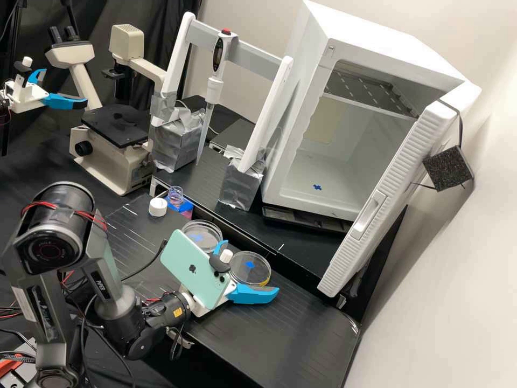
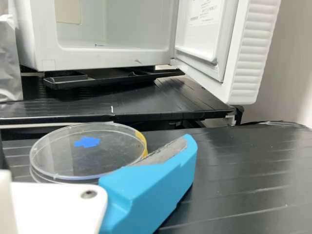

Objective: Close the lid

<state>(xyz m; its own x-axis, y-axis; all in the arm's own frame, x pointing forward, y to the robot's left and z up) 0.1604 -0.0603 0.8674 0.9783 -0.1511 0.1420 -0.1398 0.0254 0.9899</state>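
Gripper [image 1: 252, 267] is standing wide open w/ nothing clamped b/w its 2 angular blue fingers; 1 is showing a rough grey pad [image 2: 169, 151]. Near dish [image 1: 249, 274], thin, round, clear plastic w/ blue mark & yellow strip on rim, is sitting right by the fingers; can't tell if touching. Other dish [image 1: 201, 237], also clear & round w/ blue mark, is lying just beside it on the desk [image 1: 307, 328], black w/ fine grooves. So 2 round clear pcs total; the lid is apparently among them, can't tell which pc. Mint phone [image 1: 191, 269], smooth, flat, is riding tilted on the gripper & partly blocking the high view of both. Farther along desk, 1 white cap [image 1: 158, 207] is lying next to 1 open clear bottle [image 1: 175, 195]. Beyond, a raised black shelf [image 1: 301, 250] is edging the desk, carrying 2 crinkly silver-wrapped blocks, 1 upright pipette [image 1: 214, 89] in a white frame [image 1: 256, 51], & 1 white cabinet [image 1: 307, 199], its ribbed door [image 1: 385, 196] hanging open. 1 beige microscope [image 1: 110, 151] is standing past those.
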